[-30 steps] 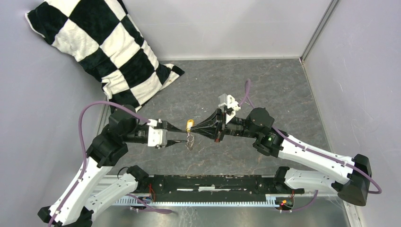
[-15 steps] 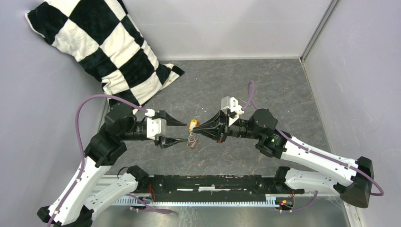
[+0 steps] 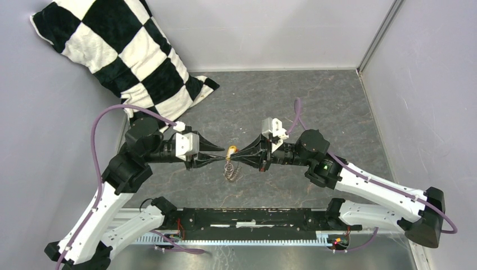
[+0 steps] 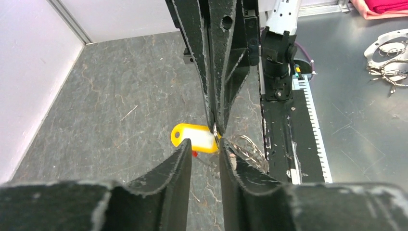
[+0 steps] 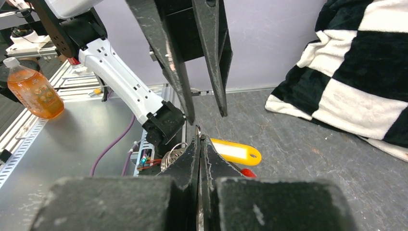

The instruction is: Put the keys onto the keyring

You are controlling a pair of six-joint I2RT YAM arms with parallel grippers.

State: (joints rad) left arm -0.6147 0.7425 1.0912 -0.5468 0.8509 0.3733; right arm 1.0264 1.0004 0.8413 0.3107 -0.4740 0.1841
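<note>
The key [image 3: 230, 151] is a small yellow plastic piece with a white label; it also shows in the left wrist view [image 4: 195, 138] and the right wrist view [image 5: 236, 152]. The silvery keyring [image 3: 229, 171] hangs just under it, with coils [image 4: 248, 149] [image 5: 172, 155] and a red bit [image 5: 248, 172]. My right gripper [image 3: 236, 153] [image 5: 198, 139] is shut on a thin metal loop of the keyring, holding it above the floor. My left gripper [image 3: 221, 153] [image 4: 205, 145] is open, its fingertips just short of the yellow key and facing the right gripper's tips.
A black-and-white checkered pillow [image 3: 129, 62] leans in the far left corner. Grey walls close the left, back and right. The black base rail [image 3: 247, 216] runs along the near edge. An orange bottle [image 5: 33, 91] stands outside the cell.
My left gripper opened, drew back, then came right and up, its jaws narrowing beside the yellow key. The right gripper stays shut and has shifted slightly.
</note>
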